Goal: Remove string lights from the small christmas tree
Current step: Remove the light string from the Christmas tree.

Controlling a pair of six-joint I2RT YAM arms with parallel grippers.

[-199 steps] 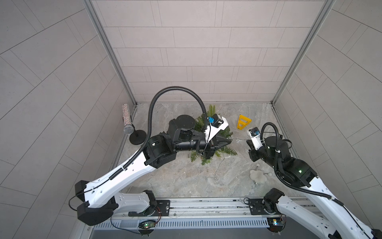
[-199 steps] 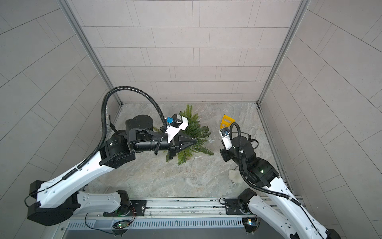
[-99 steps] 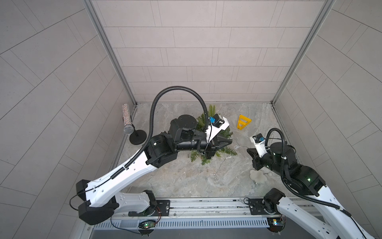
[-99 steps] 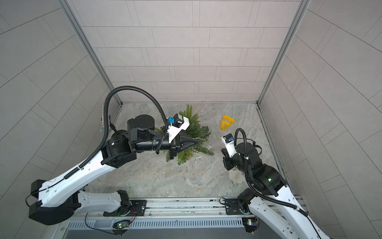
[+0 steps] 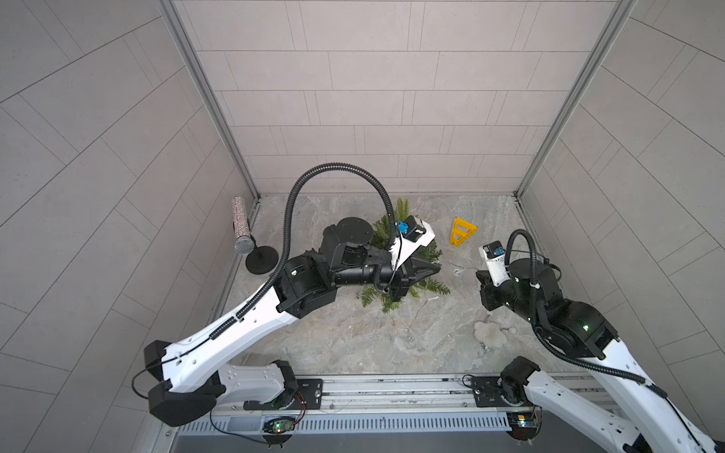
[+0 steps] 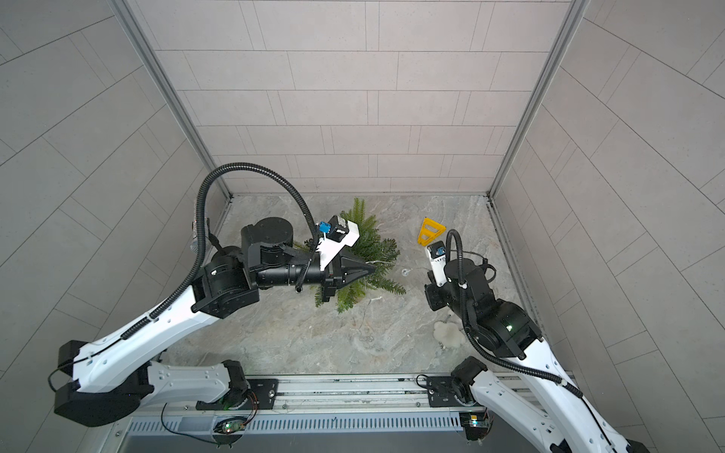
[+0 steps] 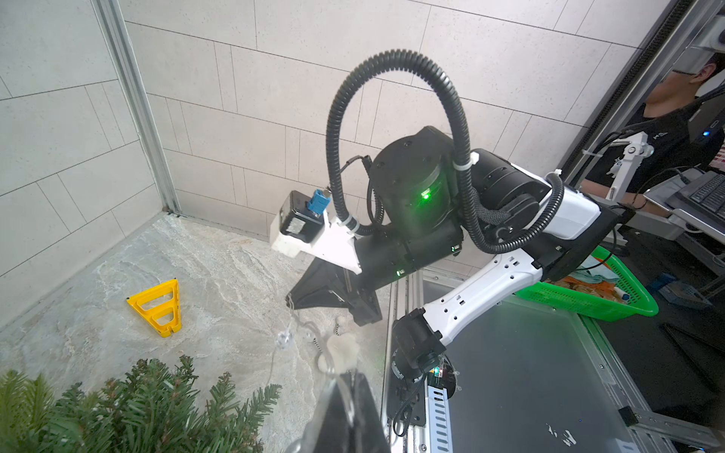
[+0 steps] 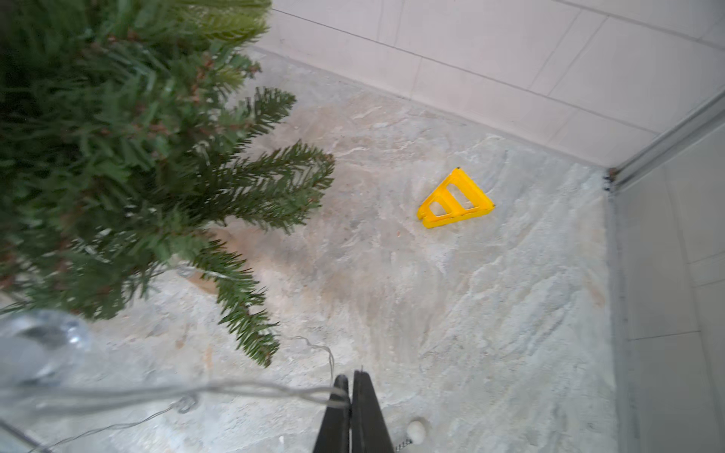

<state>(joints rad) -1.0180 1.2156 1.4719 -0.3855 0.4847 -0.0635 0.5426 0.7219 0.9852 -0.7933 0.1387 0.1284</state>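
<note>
The small christmas tree [image 5: 397,219] [image 6: 365,235] [image 7: 137,404] [image 8: 117,137] stands at the back middle of the stone floor, partly under my left arm. My left gripper [image 5: 437,268] [image 6: 372,268] [image 7: 345,376] hangs over the tree's right side, shut, with the clear wire of the string lights [image 7: 282,339] running out between its tips. That wire runs past a bulb [image 5: 457,270] to my right gripper [image 5: 479,274] [image 8: 350,378], which is shut on the string lights [image 8: 235,392] to the right of the tree. More thin wire lies on the floor in front of the tree [image 6: 368,337].
A yellow plastic triangle [image 5: 461,233] [image 8: 455,202] lies at the back right. A fluffy white pom-pom [image 5: 486,331] [image 6: 445,333] sits on the floor under my right arm. A glittery microphone on a black stand [image 5: 243,231] is at the left wall.
My right arm dipped toward the front half a second ago and has come back, ending slightly farther right. The left arm has hardly moved. Both grippers stayed shut.
</note>
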